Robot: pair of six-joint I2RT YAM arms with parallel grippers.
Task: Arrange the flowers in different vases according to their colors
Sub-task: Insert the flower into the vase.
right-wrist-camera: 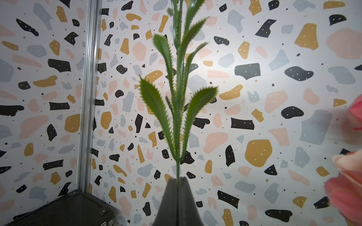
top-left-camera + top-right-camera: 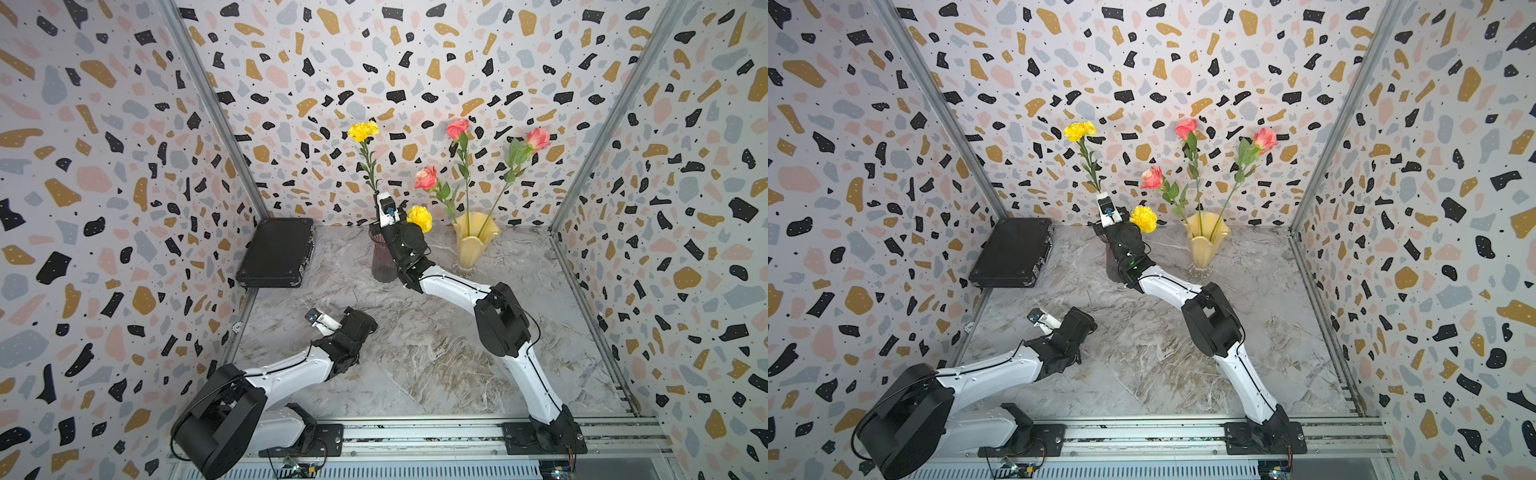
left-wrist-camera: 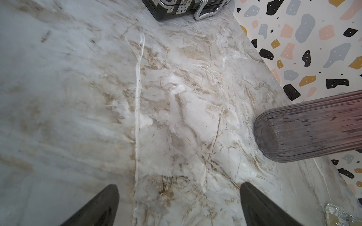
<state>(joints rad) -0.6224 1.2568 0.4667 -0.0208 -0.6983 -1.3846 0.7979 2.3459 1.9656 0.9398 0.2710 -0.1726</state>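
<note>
Three pink roses (image 2: 457,129) stand in the yellow vase (image 2: 473,245) at 1 o'clock on the worktop (image 2: 415,353). The right end effector (image 1: 179,180), clenched on a yellow flower (image 2: 363,131), holds it upright over the purple vase (image 2: 383,266) at 12. The other yellow bloom (image 2: 419,218) probably sits inside, its stem hidden. The left end effector (image 3: 179,185) gapes idle, and the black case (image 2: 276,253) at 10 obstructs nothing.

A marble-patterned tabletop (image 2: 415,353), grey-white and veined with brown, was seen to carry three things. A black case (image 2: 276,252) with chrome latches was laid flat in the back left corner, close to both walls. A purple ribbed vase (image 2: 382,266) was stood upright near the back middle. A yellow vase (image 2: 471,249) on a clear foot was stood upright to its right, apart from it.
</note>
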